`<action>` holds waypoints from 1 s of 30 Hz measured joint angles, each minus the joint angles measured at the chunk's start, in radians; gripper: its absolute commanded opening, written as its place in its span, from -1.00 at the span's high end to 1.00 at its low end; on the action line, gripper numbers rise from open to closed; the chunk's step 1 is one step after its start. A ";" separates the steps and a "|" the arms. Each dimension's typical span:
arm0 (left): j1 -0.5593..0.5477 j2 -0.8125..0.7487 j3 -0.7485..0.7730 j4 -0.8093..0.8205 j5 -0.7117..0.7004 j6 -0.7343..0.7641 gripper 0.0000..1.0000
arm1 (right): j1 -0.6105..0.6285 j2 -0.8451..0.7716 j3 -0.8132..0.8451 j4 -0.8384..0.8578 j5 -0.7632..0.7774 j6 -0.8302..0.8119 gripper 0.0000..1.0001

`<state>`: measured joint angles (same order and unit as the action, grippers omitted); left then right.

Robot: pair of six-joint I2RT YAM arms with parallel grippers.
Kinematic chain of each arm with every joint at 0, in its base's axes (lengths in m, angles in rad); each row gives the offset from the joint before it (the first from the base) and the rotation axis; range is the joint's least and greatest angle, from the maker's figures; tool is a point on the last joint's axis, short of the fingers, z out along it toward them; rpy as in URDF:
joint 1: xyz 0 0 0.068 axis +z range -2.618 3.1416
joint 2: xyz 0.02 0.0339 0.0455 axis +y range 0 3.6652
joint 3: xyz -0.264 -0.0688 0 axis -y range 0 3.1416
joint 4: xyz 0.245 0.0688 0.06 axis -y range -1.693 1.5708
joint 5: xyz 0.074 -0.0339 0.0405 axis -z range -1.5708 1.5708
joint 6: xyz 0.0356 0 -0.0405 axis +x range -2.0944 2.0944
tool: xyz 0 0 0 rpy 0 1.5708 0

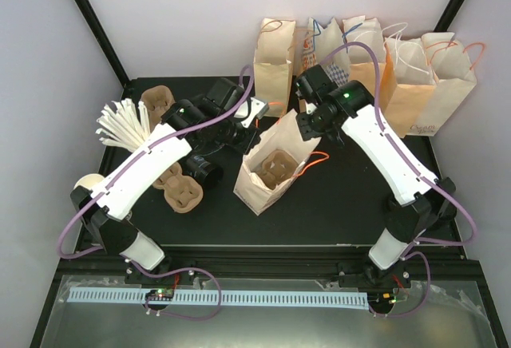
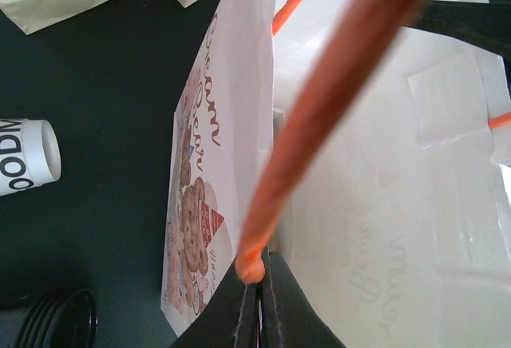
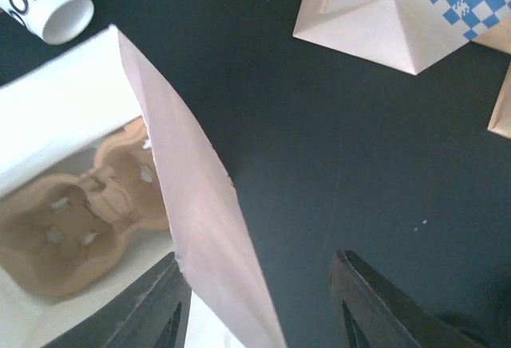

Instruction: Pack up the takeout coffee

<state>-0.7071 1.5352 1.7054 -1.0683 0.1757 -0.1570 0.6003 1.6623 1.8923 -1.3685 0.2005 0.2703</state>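
Observation:
The takeout coffee, a white cup (image 2: 24, 156) with dark lettering, lies on its side on the black table, left of the open paper bag (image 2: 231, 124). It also shows in the right wrist view (image 3: 49, 1) and by the bag's far corner (image 1: 255, 110). No lid shows on it. My left gripper (image 2: 259, 272) is shut on the bag's orange handle (image 2: 327, 116). The right gripper (image 3: 257, 264) is open, its fingers astride the bag's wall (image 3: 200, 204) and not touching it. A brown pulp carrier (image 3: 80, 212) sits inside the bag (image 1: 259, 192).
Several paper bags (image 1: 359, 61) stand along the back wall. Stacked black cups (image 2: 60, 320) lie near the left arm (image 1: 204, 168). Loose pulp carriers (image 1: 180, 192) and a fan of white sticks (image 1: 124, 124) are at the left.

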 measured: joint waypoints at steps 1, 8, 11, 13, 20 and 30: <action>0.000 0.003 0.002 0.000 0.000 0.000 0.97 | -0.003 0.008 0.000 0.001 -0.001 -0.002 0.04; 0.000 0.016 0.008 0.001 0.000 -0.002 0.97 | -0.011 0.039 0.014 0.007 0.008 -0.011 0.06; 0.000 0.023 0.008 0.006 0.001 -0.012 0.97 | -0.021 0.044 0.035 0.007 0.027 -0.010 0.01; 0.000 0.031 0.011 0.012 0.001 -0.024 0.97 | -0.035 0.054 0.058 0.006 0.045 -0.007 -0.03; 0.001 0.089 0.059 0.034 0.016 -0.092 0.97 | -0.115 0.156 0.179 -0.004 0.081 0.001 -0.07; 0.027 0.189 0.127 0.139 0.056 -0.240 0.97 | -0.198 0.258 0.350 0.006 0.089 0.029 -0.15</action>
<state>-0.6804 1.7245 1.8324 -0.9295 0.2317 -0.3969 0.4026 1.9205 2.2425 -1.3621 0.2890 0.2989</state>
